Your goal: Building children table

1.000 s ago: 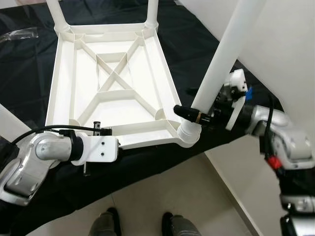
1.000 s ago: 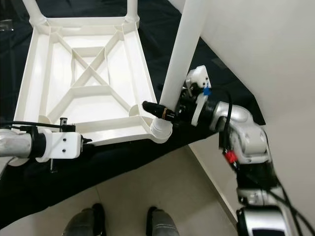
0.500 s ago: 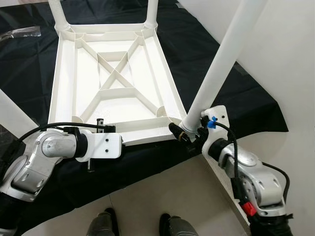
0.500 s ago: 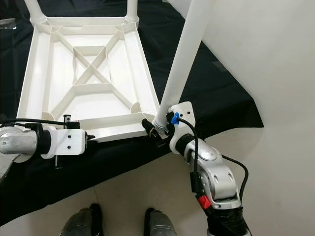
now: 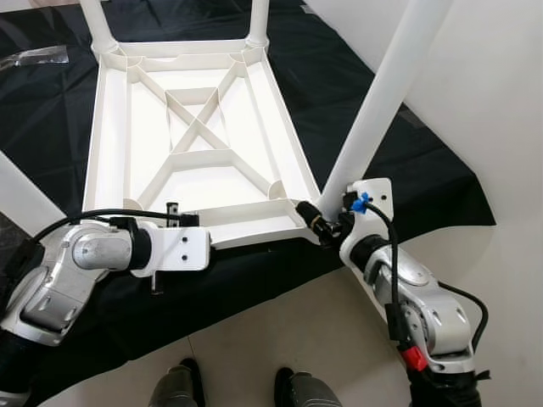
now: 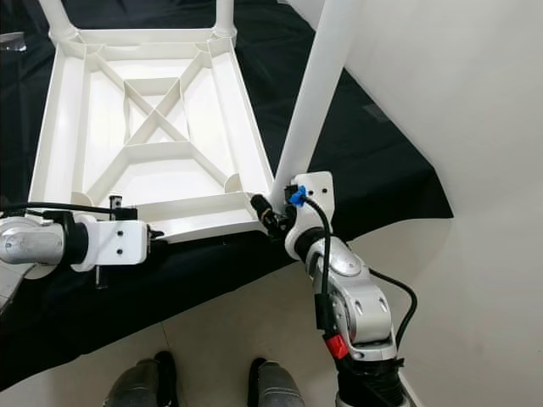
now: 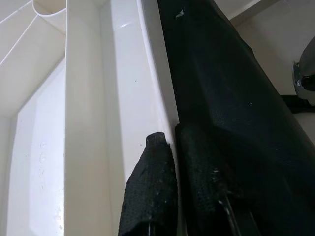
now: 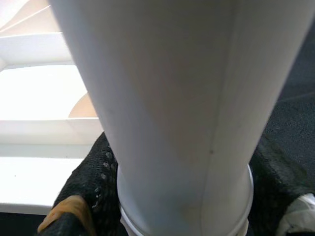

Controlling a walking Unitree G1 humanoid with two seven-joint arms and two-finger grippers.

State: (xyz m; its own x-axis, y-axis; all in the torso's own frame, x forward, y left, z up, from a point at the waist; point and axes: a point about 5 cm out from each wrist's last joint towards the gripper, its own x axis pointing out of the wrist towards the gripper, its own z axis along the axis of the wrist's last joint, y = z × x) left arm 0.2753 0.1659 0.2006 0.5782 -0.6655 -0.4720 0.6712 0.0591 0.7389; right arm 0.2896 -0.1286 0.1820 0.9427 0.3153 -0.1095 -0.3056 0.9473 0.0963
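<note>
From the left eye view we saw the upturned table top (image 5: 195,144) lying on a black cloth (image 5: 373,144), and our right gripper (image 5: 327,227) closed round the base of the white leg (image 5: 377,110) at the top's near right corner.

In the left wrist view our left gripper (image 7: 179,147) pinched the top's near rim.

The right wrist view showed the leg's foot between black fingers (image 8: 91,191) — if the leg leaned, we judged it could jam askew in its socket.

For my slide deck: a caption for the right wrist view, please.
Right pincer closed around the base of the white table leg, beside the upturned tabletop.
</note>
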